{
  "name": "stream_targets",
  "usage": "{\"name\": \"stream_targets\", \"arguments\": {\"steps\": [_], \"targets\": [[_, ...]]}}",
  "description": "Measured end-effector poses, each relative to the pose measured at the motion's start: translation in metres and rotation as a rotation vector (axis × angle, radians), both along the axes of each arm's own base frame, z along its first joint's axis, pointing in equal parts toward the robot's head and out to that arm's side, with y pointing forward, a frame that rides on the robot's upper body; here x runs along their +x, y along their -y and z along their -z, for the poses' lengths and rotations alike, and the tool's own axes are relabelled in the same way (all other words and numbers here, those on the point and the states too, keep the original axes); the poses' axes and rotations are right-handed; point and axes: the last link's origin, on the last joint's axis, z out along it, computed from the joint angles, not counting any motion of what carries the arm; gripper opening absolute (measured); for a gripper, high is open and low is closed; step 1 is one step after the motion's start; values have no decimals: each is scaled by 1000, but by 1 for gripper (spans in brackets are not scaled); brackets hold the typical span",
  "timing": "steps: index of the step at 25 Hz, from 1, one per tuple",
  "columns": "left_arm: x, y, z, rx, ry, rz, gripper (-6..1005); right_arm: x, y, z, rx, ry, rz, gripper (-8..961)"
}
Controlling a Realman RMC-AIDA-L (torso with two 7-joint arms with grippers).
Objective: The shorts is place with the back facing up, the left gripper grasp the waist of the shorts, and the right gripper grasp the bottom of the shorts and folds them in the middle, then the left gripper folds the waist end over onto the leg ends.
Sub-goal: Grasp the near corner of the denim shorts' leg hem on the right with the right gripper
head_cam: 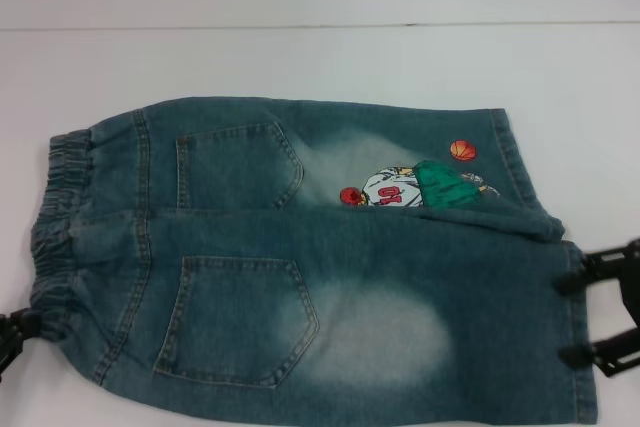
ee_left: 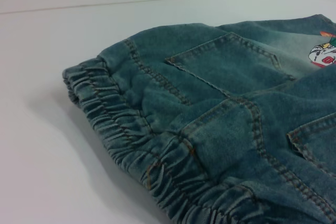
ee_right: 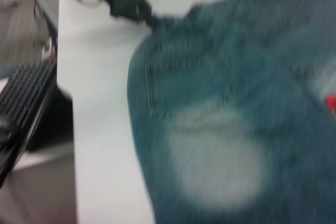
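The left gripper (head_cam: 14, 335) sits at the near corner of the waist (head_cam: 62, 209), its black claw half hidden at the edge of the head view and touching the ruffled elastic band; whether its fingers are pinching the cloth or only lying against it, I cannot tell from here. In the right wrist view the same claw (ee_right: 127, 2) shows far off, meeting the corner of the denim. Spreading away from it toward the other arm lie the shorts (head_cam: 330, 287), back side up on the white table (head_cam: 300, 57), with the near leg lapped partly over the far one. Two back pockets (head_cam: 235, 322) face up just past the waistband, and pale bleached patches follow them. Farther on, near the far leg's hem, is the cartoon basketball-player embroidery (head_cam: 400, 187), partly covered by a turned-over fold of denim. At the opposite end the right gripper (head_cam: 600, 312) stands at the bottom of the shorts (head_cam: 575, 327), its two black fingers spread, one above the other, their tips over the near leg's stitched hem.
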Motion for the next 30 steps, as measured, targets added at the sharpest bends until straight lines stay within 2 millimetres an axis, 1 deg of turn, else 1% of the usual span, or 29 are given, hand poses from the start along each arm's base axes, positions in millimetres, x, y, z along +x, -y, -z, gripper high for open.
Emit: {"name": "stream_targets", "arguments": {"steps": [4, 10, 14, 18, 22, 30], "targets": [[0, 0, 0, -2, 0, 2, 49, 0, -7, -3, -89, 150, 76, 869], [0, 0, 1, -3, 2, 4, 49, -1, -13, -4, -139, 284, 151, 869], [1, 0, 1, -5, 7, 6, 49, -3, -10, 6, -202, 361, 164, 869], [0, 0, 2, -2, 5, 2, 49, -6, -6, 15, -247, 401, 174, 869], [0, 0, 2, 1, 6, -2, 49, -5, -5, 22, -257, 460, 216, 868], [1, -1, 3, 0, 10, 1, 49, -7, -1, 33, -298, 505, 212, 867]]}}
